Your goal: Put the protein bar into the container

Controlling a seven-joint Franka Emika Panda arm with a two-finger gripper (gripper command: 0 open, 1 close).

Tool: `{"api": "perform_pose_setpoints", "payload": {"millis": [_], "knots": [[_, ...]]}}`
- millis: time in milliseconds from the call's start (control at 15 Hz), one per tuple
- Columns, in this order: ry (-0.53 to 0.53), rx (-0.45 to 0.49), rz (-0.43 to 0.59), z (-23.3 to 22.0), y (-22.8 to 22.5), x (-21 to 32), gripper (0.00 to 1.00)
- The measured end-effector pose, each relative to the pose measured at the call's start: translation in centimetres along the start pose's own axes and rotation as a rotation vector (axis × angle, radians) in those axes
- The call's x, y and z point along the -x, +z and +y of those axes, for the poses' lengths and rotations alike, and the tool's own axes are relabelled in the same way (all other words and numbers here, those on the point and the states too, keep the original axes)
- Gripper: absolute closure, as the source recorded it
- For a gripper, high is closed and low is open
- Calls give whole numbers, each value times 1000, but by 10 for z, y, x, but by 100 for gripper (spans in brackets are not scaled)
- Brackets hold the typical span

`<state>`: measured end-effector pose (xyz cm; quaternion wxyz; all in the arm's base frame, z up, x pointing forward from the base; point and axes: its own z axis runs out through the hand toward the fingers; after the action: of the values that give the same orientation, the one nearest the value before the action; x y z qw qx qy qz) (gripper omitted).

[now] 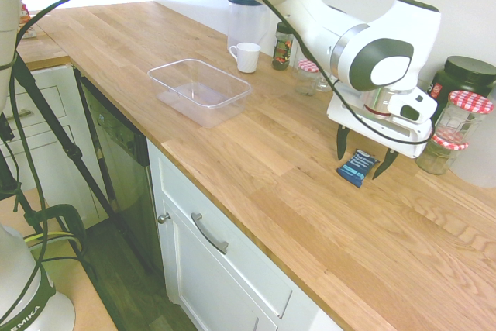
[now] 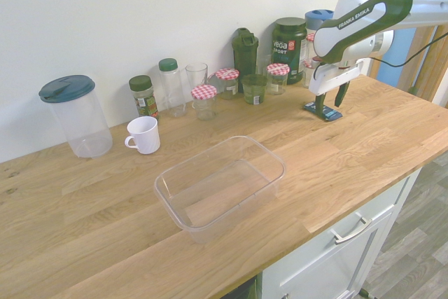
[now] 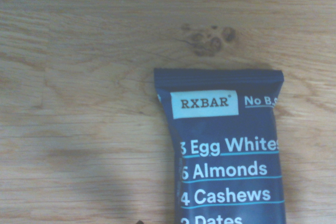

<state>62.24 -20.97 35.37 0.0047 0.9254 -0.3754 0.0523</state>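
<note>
- The shallow clear plastic container (image 1: pixel 200 91) with rounded corners sits empty on the pale wooden countertop (image 1: pixel 256 160); every place below is given relative to it.
- Just behind the container, toward the wall, stand a small white mug (image 1: pixel 247 56) and a clear pitcher with a dark blue lid (image 1: pixel 243 18).
- Farther along the wall from the container are glass jars with red-checked lids (image 1: pixel 460 120) and a dark tub with a black lid (image 1: pixel 463 80).
- Well apart from the container, along the counter, the flat dark-blue protein bar (image 1: pixel 357 167) with light-blue and white print lies on the wood.
- The white arm's two-finger gripper (image 1: pixel 366 163) hovers over the bar, dark fingers (image 1: pixel 341 142) pointing down, jaws spread, one on each side of the wrapper and pinching nothing.
- Whether the fingertips already touch the counter is hard to judge from these angles.
- The step in hand looks like the grasp of the bar; the transfer is not yet begun.
- The next move likely calls for settling low, closing across the thin wrapper, lifting, then carrying it over the container's rim.
</note>
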Motion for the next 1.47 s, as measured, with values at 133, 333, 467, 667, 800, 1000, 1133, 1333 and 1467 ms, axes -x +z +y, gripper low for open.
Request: {"api": "perform_pose_setpoints", "payload": {"millis": [133,333,467,667,800,1000,1133,1333,1467], "knots": [[-2,2,-1,-3,2,-3,0],[-4,3,-1,-10,6,-10,0],[-7,7,-5,-15,9,-14,100],[-10,10,-10,-20,15,-17,100],[-9,8,-11,-22,15,-18,100],[-7,5,-13,-22,16,-18,100],[-5,4,-13,-22,16,-19,100],[-2,5,-13,-22,16,-19,100],[1,5,-13,-22,16,-19,100]]}}
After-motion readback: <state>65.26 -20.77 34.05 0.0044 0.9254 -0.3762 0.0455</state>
